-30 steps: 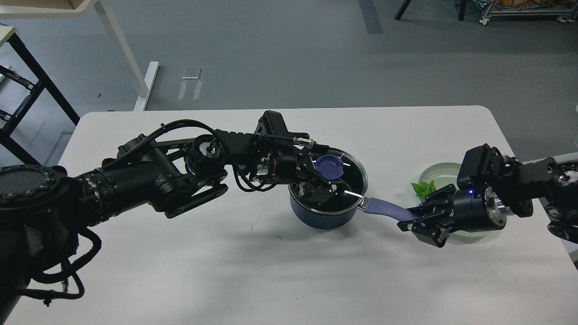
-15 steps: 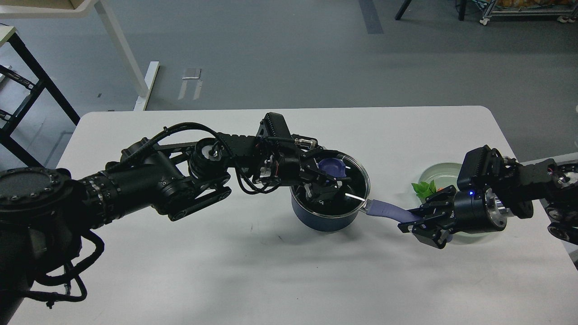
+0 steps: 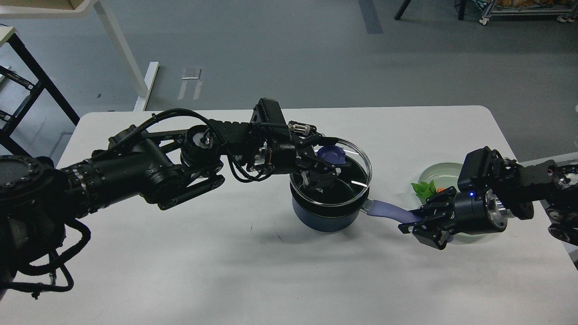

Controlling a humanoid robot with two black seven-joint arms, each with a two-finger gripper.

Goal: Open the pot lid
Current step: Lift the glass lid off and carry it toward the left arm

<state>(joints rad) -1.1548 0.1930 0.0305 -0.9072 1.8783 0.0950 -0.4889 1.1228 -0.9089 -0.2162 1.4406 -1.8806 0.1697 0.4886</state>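
A dark blue pot (image 3: 326, 218) stands on the white table (image 3: 226, 271) near the middle. Its glass lid (image 3: 350, 178) with a purple knob (image 3: 332, 155) is raised a little above the pot's rim. My left gripper (image 3: 327, 164) is shut on the purple knob and holds the lid up. The pot's purple handle (image 3: 388, 211) points right. My right gripper (image 3: 417, 223) is shut on the end of that handle.
A pale green bowl (image 3: 440, 173) with green leaves (image 3: 423, 188) and something orange sits behind my right gripper, near the table's right edge. A white table leg and a black frame stand on the floor at the back left.
My left gripper has risen with the lid, which now stands above the pot's rim and has shifted slightly up. The right gripper stays on the handle.
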